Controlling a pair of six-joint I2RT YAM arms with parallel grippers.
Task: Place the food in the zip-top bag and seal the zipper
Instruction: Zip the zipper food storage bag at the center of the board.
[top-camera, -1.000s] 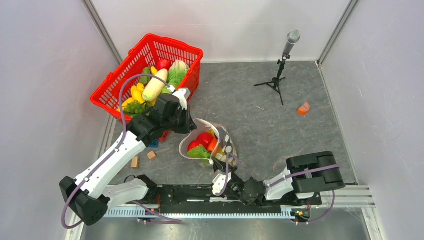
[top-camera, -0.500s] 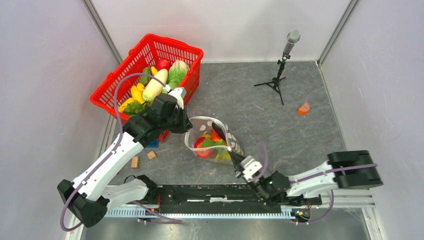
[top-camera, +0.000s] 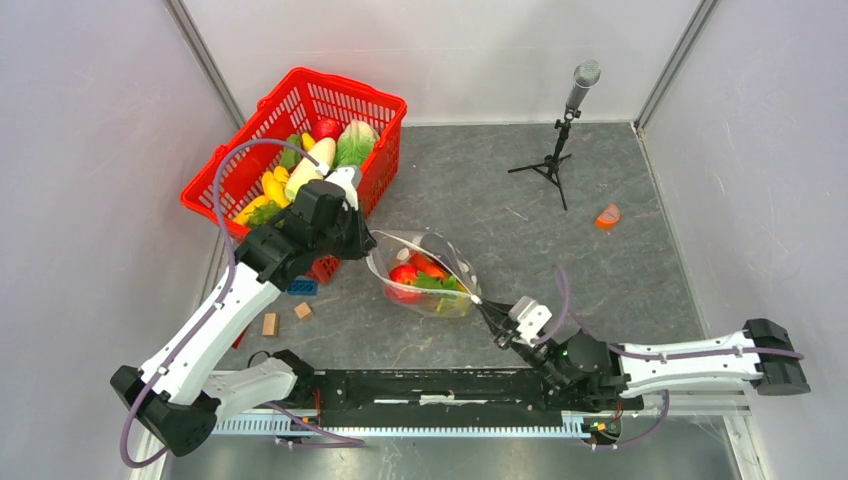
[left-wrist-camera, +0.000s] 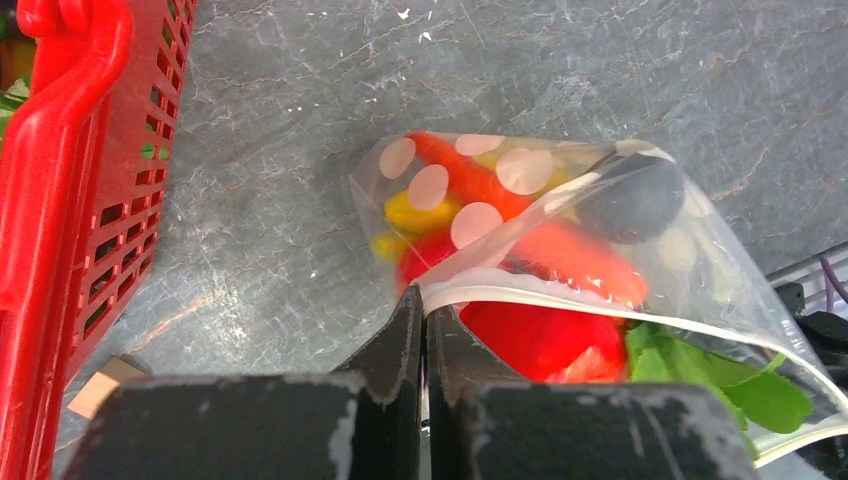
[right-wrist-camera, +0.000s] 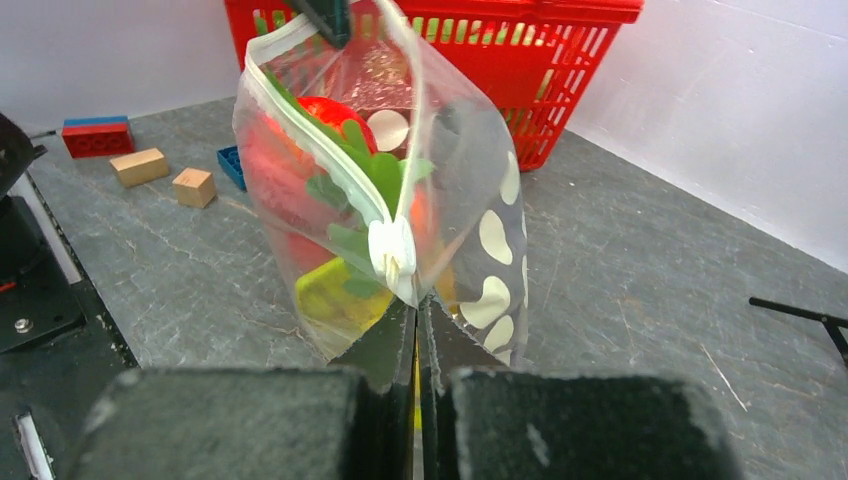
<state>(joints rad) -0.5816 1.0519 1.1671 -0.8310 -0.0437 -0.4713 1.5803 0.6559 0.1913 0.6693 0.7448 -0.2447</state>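
Observation:
The zip-top bag (top-camera: 420, 272), clear with white dots, hangs stretched between my two grippers above the table. Food inside shows as a red piece (top-camera: 404, 275), green leaves (top-camera: 437, 284) and a yellow piece (right-wrist-camera: 325, 295). My left gripper (top-camera: 372, 240) is shut on the bag's zipper edge at its far end (left-wrist-camera: 422, 295). My right gripper (top-camera: 482, 305) is shut on the near end, just below a white slider (right-wrist-camera: 392, 250). The zipper (left-wrist-camera: 620, 310) runs taut between them; it also shows in the right wrist view (right-wrist-camera: 300, 105).
A red basket (top-camera: 370, 100) with more toy food stands at the back left, close behind my left gripper. Two wooden cubes (top-camera: 270, 323) (top-camera: 303, 310) and a blue brick (top-camera: 300, 288) lie left of the bag. A microphone tripod (top-camera: 552, 165) and an orange piece (top-camera: 607, 216) are at the right.
My right arm swung out to the right, drawing the bag's near end with it. The bag went from bunched up to stretched out. My left gripper shifted slightly back and left.

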